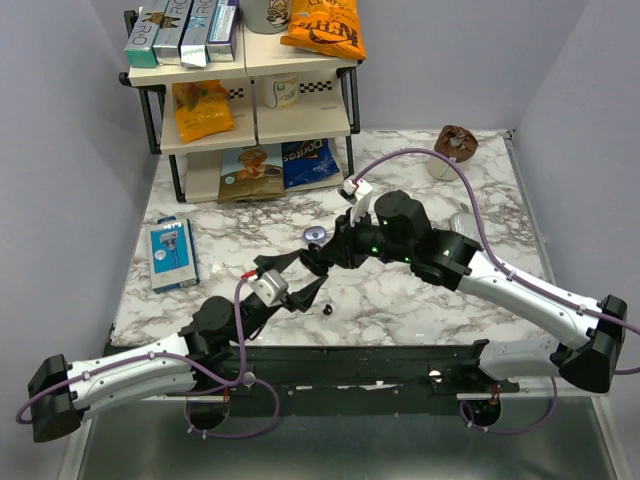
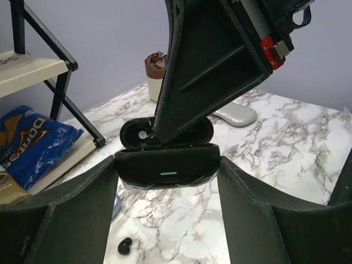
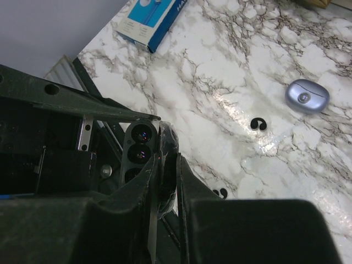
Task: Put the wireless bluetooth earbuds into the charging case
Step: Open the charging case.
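glossy black bean-shaped earbuds point(image 3: 258, 124): we count two
black plastic charging case point(image 2: 165, 165): we see one
lilac oval pod point(image 3: 306, 97): one
blue cardboard box point(image 1: 172, 253): one

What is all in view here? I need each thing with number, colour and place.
charging case: one, black, open, in the left pincer
earbuds: two, black, loose on the table
oval case: one, lilac, mid-table
flat box: one, blue, table's left
cup: one, brown-topped, far right
oval object: one, grey, right
shelf rack: one, cream and black, far left
snack bags: four, orange, blue, tan, on the rack
boxes: several, teal and white, rack's top
mugs: two, white, on the rack
table: one, white marble
left pincer: one, black, gripping the charging case
right pincer: one, black, at the case's opening
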`<state>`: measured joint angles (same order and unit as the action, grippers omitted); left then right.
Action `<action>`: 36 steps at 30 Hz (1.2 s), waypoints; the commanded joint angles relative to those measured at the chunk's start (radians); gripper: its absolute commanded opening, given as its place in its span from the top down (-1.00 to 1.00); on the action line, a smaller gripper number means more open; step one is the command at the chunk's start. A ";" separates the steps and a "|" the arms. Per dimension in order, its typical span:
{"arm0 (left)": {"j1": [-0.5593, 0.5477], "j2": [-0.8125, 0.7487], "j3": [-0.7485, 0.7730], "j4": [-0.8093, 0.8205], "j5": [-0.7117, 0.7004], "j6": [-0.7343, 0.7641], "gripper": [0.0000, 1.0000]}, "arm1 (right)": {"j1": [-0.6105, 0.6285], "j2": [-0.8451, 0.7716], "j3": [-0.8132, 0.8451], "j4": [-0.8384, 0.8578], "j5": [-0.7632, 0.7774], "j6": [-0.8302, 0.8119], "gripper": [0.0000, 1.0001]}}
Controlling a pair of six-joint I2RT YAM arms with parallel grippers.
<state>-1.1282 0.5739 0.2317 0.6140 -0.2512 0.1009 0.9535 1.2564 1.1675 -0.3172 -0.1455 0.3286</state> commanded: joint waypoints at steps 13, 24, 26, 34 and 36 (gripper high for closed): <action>-0.005 0.083 0.122 -0.131 -0.085 -0.064 -0.97 | -0.007 -0.167 0.047 -0.065 -0.002 -0.128 0.81; 0.111 0.040 0.242 -0.307 0.434 -0.262 -0.98 | -0.007 -0.244 0.012 -0.123 -0.026 -0.360 0.99; 0.201 0.050 0.250 -0.292 0.606 -0.369 -0.97 | -0.007 -0.278 -0.028 -0.120 -0.031 -0.416 0.99; 0.473 0.361 0.348 -0.065 1.219 -0.682 -0.98 | -0.005 -0.410 -0.134 -0.045 -0.104 -0.496 0.99; 0.473 0.405 0.365 -0.057 1.231 -0.663 -0.97 | -0.004 -0.414 -0.141 -0.039 -0.153 -0.493 0.99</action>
<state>-0.6621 0.8871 0.5400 0.4789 0.6991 -0.4637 0.9497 0.8482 1.0508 -0.3962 -0.2035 -0.1188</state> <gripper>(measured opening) 0.987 0.220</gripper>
